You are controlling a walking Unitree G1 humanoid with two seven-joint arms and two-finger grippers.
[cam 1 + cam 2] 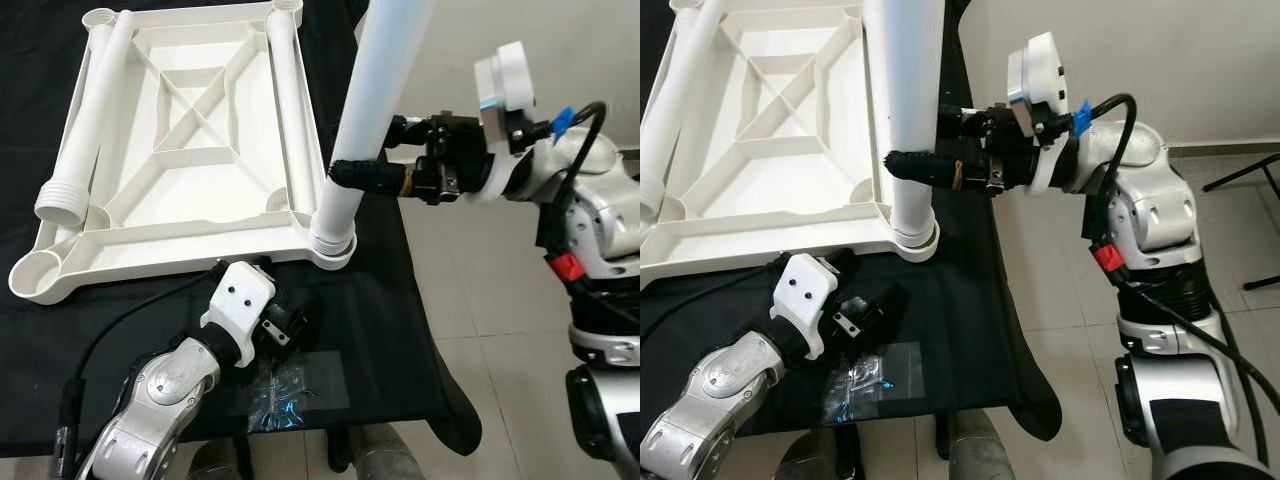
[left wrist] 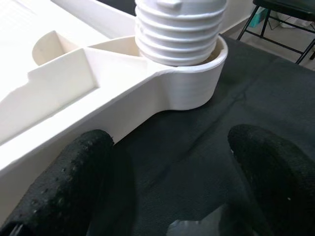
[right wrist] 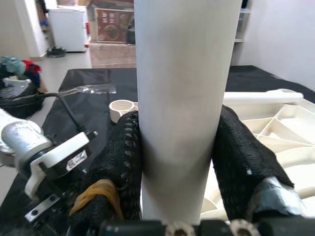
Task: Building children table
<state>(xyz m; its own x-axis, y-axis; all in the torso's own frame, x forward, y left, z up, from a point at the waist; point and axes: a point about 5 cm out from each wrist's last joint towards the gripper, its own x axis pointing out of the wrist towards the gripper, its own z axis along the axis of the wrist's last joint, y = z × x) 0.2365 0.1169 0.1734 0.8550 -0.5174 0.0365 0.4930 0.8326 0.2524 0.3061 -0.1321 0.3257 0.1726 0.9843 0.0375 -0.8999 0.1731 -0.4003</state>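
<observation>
Black cloth covers the worktop; right gripper (image 1: 352, 176) clamps the leg (image 1: 372, 110) at the tabletop (image 1: 190, 240) corner, left gripper (image 2: 167, 182) open. Looks stiff, light, slippery, so grip low.

You are looking at a workroom. A white fridge (image 3: 66, 27) stands by the far wall, a heap of clothes (image 3: 17, 69) lies on the tiled floor (image 1: 480, 300), and a black cloth (image 1: 380, 330) covers the worktable.
</observation>
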